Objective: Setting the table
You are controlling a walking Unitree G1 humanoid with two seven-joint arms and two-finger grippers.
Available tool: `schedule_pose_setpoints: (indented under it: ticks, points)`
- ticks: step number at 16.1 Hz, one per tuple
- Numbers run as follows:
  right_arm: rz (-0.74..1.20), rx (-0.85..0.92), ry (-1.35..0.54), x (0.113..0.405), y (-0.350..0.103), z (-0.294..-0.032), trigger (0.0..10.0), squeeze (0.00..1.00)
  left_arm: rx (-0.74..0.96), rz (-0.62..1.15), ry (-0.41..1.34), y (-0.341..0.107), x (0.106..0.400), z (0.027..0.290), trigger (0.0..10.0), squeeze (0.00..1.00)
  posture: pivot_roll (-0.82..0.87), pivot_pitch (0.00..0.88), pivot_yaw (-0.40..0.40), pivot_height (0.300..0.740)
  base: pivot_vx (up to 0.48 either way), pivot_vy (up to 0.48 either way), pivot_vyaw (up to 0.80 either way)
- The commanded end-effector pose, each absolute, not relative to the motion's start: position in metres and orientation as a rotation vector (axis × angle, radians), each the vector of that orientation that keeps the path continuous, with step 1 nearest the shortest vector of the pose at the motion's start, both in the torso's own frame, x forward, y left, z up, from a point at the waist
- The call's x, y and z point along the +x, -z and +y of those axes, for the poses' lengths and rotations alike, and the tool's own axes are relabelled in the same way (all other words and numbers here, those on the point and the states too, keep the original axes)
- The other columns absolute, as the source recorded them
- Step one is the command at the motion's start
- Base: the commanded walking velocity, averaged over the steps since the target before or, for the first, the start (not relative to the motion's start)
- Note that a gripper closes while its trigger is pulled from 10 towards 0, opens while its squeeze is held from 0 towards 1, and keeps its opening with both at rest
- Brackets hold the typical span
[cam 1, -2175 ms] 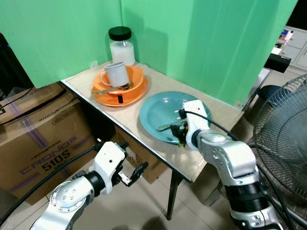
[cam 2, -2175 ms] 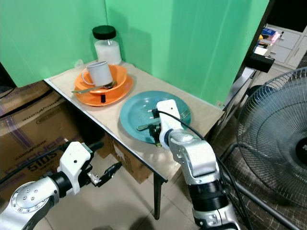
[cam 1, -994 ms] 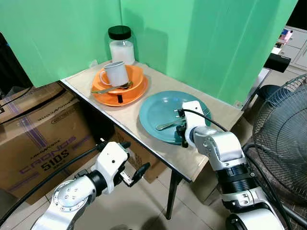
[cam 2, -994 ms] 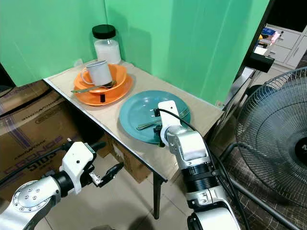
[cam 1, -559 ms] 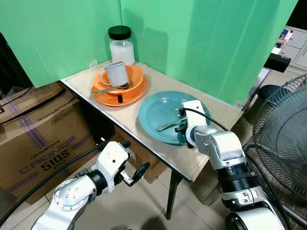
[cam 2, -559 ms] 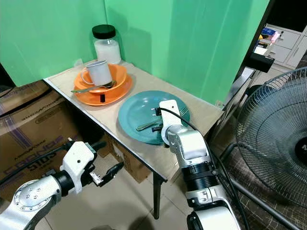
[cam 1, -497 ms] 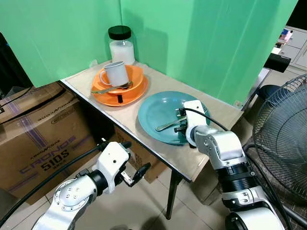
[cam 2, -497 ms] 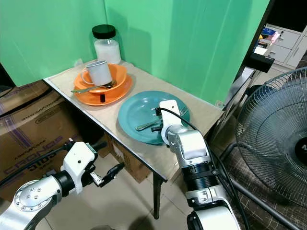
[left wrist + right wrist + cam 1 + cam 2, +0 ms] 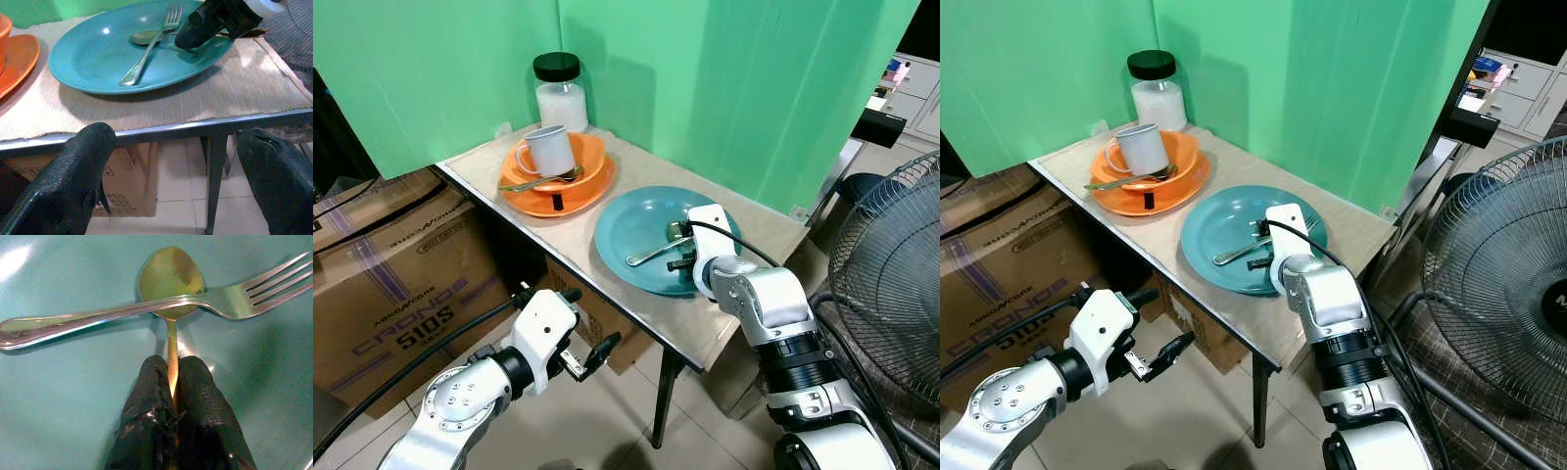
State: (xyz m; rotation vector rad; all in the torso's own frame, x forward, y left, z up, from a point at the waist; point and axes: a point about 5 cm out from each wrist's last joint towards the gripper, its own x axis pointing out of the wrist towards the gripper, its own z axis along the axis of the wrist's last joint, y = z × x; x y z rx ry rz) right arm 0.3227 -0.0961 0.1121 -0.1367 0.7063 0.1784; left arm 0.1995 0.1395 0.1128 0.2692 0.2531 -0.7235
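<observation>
The spoon (image 9: 171, 289) lies in the teal plate (image 9: 631, 220) at the centre of the head view, its gold bowl tucked under the fork (image 9: 146, 308), which crosses over it. The right gripper (image 9: 171, 396) has its two black fingers pressed together on the spoon's thin handle, low over the plate's right side.

To do this step well, I judge the spoon should be drawn back along its own handle and slightly up, so the bowl slides out from under the fork without dragging it (the fork rests right across the bowl and would likely tip or skate on the smooth glaze). The pinch sits close to the bowl, so a slow, level lift would limit swinging.

The left gripper (image 9: 582, 357) hangs with fingers spread below the table (image 9: 607, 294) edge, lower left of the frame.
</observation>
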Motion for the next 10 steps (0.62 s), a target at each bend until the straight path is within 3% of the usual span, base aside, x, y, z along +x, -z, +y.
schedule_pose_setpoints:
  ticks: [1, 5, 10]
  points:
    - [0.702, -0.151, -0.201, 0.324, -0.115, -0.094, 0.0, 0.0, 0.285, 0.246, 0.731, -0.113, 0.202, 0.139, 10.0, 0.0, 0.07, 0.0, 0.007, 0.74, 0.0, 0.0, 0.0]
    - [0.725, -0.244, -0.312, 0.319, -0.123, -0.098, 0.0, 0.0, 0.283, 0.242, 0.74, -0.112, 0.204, 0.137, 10.0, 0.0, 0.05, 0.0, 0.013, 0.74, 0.0, 0.0, 0.0]
    - [0.726, -0.383, -0.441, 0.308, -0.157, -0.126, 0.0, 0.0, 0.288, 0.232, 0.755, -0.112, 0.209, 0.135, 10.0, 0.0, 0.02, 0.0, 0.026, 0.74, 0.0, 0.0, 0.0]
